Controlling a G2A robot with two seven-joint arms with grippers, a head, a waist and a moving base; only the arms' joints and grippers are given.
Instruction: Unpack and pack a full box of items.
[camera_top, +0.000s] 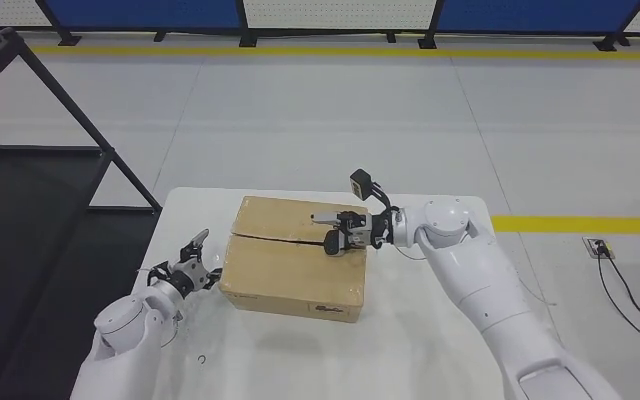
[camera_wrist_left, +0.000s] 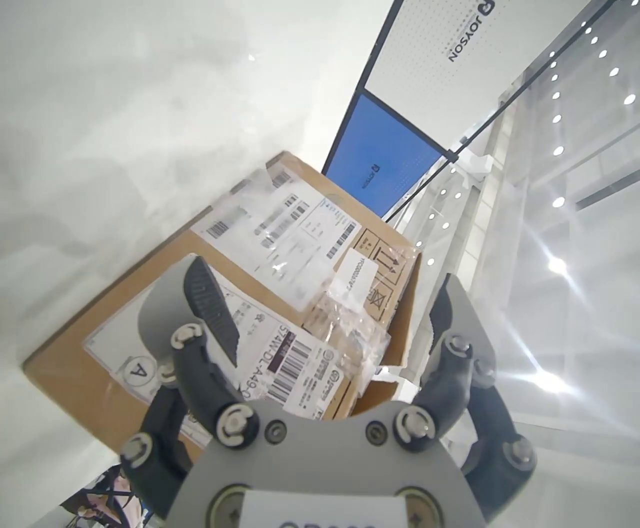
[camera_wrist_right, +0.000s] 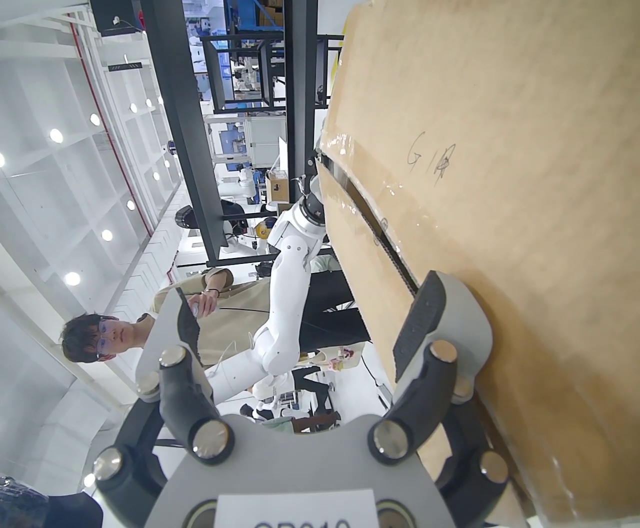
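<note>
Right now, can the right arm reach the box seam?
Probably yes: the right gripper is open over the box, at one end of the seam, with nothing lying between them.

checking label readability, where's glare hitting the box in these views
Left wrist view: clear plastic over the box labels shines white, ceiling lights flare into streaks; right wrist view: tape on the box top glints; top view: box top evenly lit, no hot spots.
</note>
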